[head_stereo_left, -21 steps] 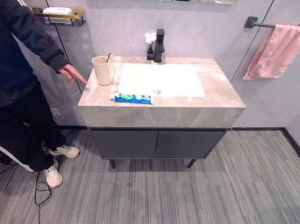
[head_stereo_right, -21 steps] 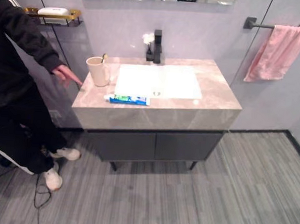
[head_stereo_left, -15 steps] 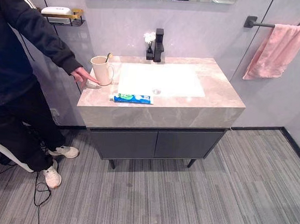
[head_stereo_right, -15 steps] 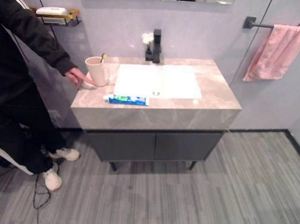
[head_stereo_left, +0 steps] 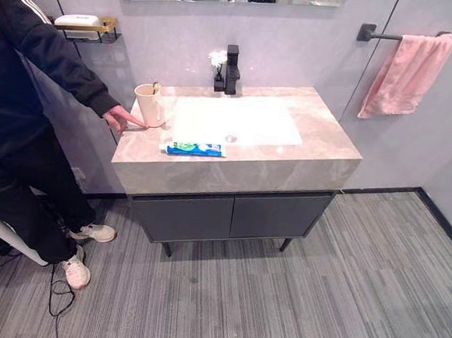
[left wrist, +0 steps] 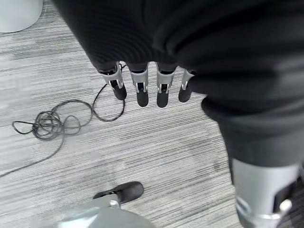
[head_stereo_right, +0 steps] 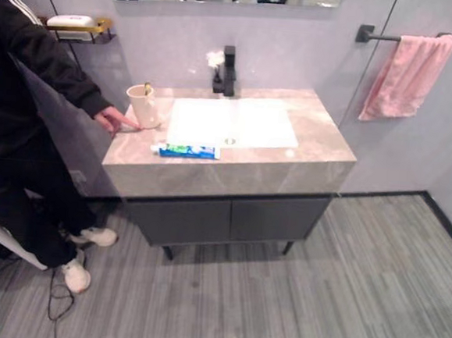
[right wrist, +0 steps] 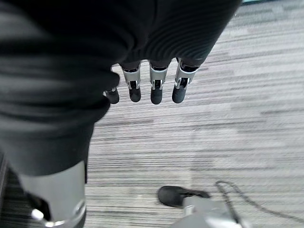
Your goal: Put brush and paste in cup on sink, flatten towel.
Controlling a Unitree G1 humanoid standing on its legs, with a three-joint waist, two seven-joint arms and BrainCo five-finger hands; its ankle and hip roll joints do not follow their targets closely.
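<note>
Plenty of room for trouble: with a person (head_stereo_left: 27, 114) standing close against the cup side of the counter (head_stereo_left: 322, 141) and a person's hand (head_stereo_left: 123, 117) resting on the top just beside the cup (head_stereo_left: 150, 104), risk of an arm sweeping into that sleeve on any reach toward the cup. Over the basin (head_stereo_left: 234, 116), set in the counter's middle, risk of a dropped item sliding in. Beyond the counter's far end from the cup, on a wall bar, hangs the pink towel (head_stereo_left: 406, 72), bunched and skewed, long axis running down the wall; likely to slip off the bar if tugged from one corner. Between basin and the counter's front edge lies the paste (head_stereo_left: 195, 148), flat, long axis along that edge, one end toward the cup; which end bears the cap cannot be told. In the cup by the basin's rear corner stands what looks like the brush (head_stereo_left: 156, 87), leaning, tip up; too small to be sure. Down by the floor hang the left hand (left wrist: 142, 88) and right hand (right wrist: 147, 88), fingers straight and relaxed, grasping nothing.
</note>
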